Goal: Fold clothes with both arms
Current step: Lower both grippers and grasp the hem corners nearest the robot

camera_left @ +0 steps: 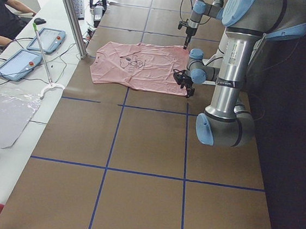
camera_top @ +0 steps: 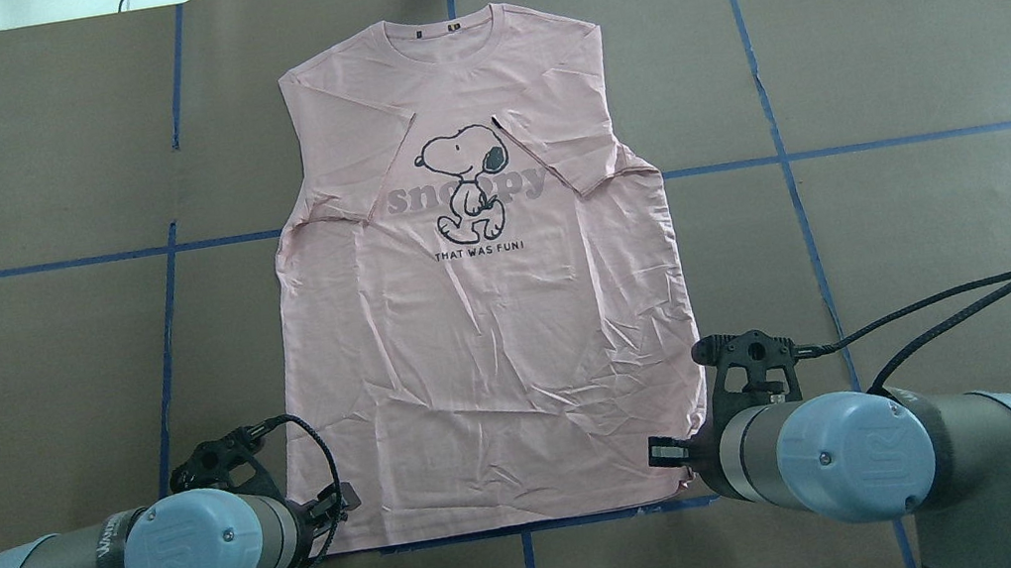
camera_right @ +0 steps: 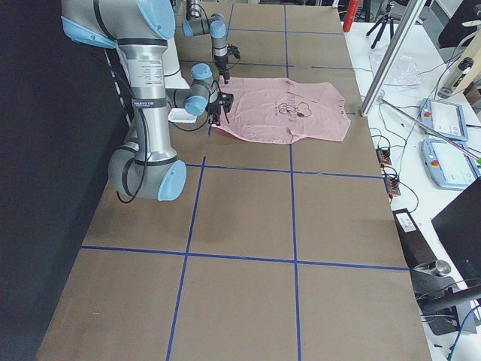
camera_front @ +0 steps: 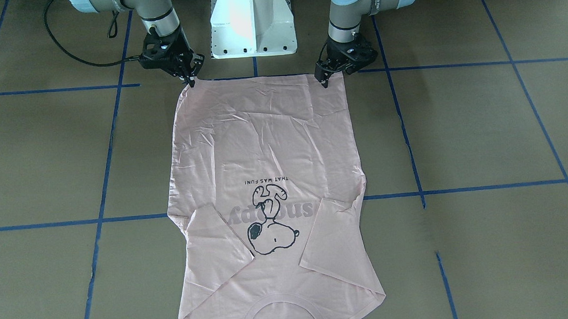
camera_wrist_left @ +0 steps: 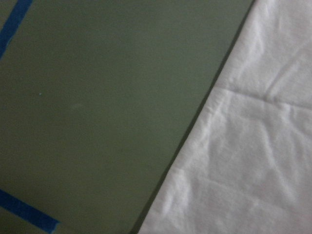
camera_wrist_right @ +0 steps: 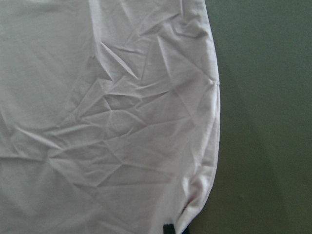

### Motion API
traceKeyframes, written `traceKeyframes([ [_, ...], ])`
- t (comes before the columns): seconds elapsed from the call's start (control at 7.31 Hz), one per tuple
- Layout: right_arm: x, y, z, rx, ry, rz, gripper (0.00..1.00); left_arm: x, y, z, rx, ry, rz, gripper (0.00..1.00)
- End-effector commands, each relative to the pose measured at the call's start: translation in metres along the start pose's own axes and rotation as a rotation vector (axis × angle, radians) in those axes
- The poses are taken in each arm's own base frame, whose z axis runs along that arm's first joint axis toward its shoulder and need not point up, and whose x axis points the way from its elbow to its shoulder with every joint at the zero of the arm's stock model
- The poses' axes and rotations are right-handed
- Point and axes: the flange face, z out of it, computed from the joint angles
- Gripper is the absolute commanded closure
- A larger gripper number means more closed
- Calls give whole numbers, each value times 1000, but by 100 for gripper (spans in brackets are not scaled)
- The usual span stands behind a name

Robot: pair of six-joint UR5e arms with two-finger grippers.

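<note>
The pale pink T-shirt [camera_front: 264,146] lies flat on the brown table, print up. Both sleeves are folded in over the chest and the hem faces the robot; it also shows in the overhead view [camera_top: 486,357]. My left gripper [camera_front: 325,81] points down at the hem corner on its side, fingers still wide open. My right gripper [camera_front: 191,79] is pinched on the other hem corner. The right wrist view shows the wrinkled corner [camera_wrist_right: 195,195] with a black fingertip [camera_wrist_right: 168,228] at it. The left wrist view shows only the shirt's edge [camera_wrist_left: 253,161], no fingers.
The white pedestal [camera_front: 252,25] stands just behind the hem, between the arms. Blue tape lines [camera_front: 412,191] grid the table. A black cable [camera_top: 949,303] trails from the right wrist. A metal pole [camera_left: 70,13] and tablets [camera_left: 19,62] stand beyond the collar side.
</note>
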Motion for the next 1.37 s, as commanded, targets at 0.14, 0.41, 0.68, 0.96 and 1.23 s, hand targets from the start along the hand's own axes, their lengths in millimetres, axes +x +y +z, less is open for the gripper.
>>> traceKeyframes([
  [0.14, -1, 0, -2, -2, -4, 0, 100, 2, 0, -16, -8, 29, -1, 9],
  [0.41, 0, 0, -2, -2, -3, 0, 100, 0, -1, -17, -8, 27, -2, 10],
  [0.68, 0, 0, -3, -2, -4, 0, 100, -4, -2, -13, -3, 16, -5, 15],
  [0.96, 0, 0, -3, -3, -4, 0, 100, -4, -2, -12, -3, 14, -7, 29],
  [1.23, 0, 0, -2, -3, -3, 0, 100, -6, -2, -12, -4, 12, -7, 64],
])
